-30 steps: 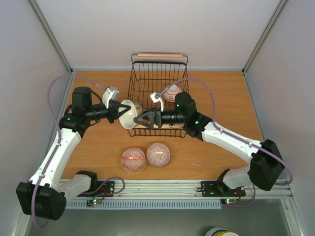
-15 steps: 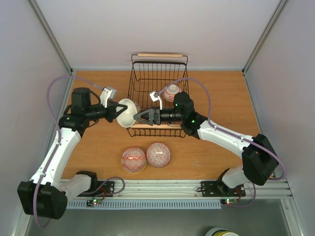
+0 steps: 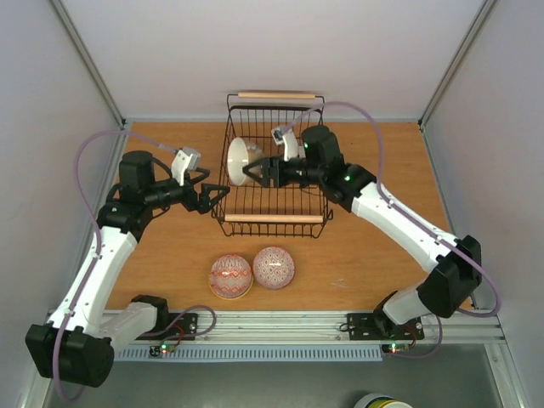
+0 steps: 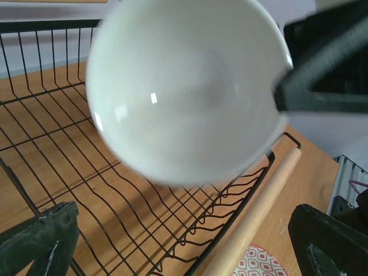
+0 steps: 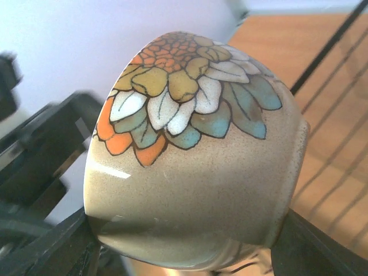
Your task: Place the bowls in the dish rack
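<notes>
Bowl (image 3: 239, 160), white inside: a second ago the left arm held it at the near rail. Now the right gripper (image 3: 257, 170) clamps it, on edge over the dish rack (image 3: 274, 218), back-left. Left gripper (image 3: 210, 197) spread wide, empty, just outside. Handover done; two bowls (image 3: 230, 276) wait on the table (image 3: 170, 255).

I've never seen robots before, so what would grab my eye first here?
The right claw holds a bowl on its side, white inside showing, over the black wire rack. The left claw hangs open and empty beside the rack. A red bowl and a pink bowl wait on the table in front.
</notes>
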